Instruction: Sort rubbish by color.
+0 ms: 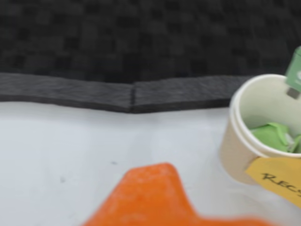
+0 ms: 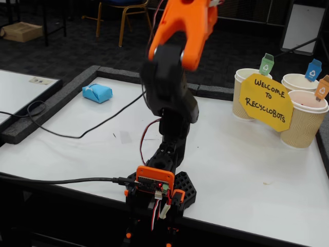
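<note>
Green paper [image 1: 270,135] sits in the green-tagged cup [image 2: 245,98]; the blue bundle [image 2: 97,93] lies far from it, the arm could bump cups reaching over, and the fingers are shut.

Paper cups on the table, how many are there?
3, clustered at the fixed view's right: green-tagged cup behind the yellow sign, blue-tagged cup at back, orange-tagged cup nearest.

white table [image 2: 247,170] | blue bundle [image 2: 97,93] | cups [image 2: 303,121], sign [image 2: 266,102] | cable [image 2: 72,128], possibly loose
</note>
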`<action>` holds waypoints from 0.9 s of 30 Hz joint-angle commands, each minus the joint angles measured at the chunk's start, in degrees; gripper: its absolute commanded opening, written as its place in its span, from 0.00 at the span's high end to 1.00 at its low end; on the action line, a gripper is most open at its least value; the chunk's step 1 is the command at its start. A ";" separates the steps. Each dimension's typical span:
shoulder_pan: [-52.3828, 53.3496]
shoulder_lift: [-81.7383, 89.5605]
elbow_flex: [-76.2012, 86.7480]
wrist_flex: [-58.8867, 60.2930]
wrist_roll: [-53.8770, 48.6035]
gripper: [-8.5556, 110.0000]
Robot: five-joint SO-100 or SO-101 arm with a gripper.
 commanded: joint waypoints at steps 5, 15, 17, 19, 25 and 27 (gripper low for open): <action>-7.03 24.61 13.01 -1.49 -0.53 0.93; -9.76 32.43 27.16 -7.56 -0.44 0.93; -9.93 32.78 30.15 -8.00 -0.44 0.93; -9.84 34.63 34.72 -8.35 -0.26 0.93; -9.05 44.82 48.52 -9.14 -0.18 0.93; -10.55 44.91 49.57 -8.96 -0.18 0.93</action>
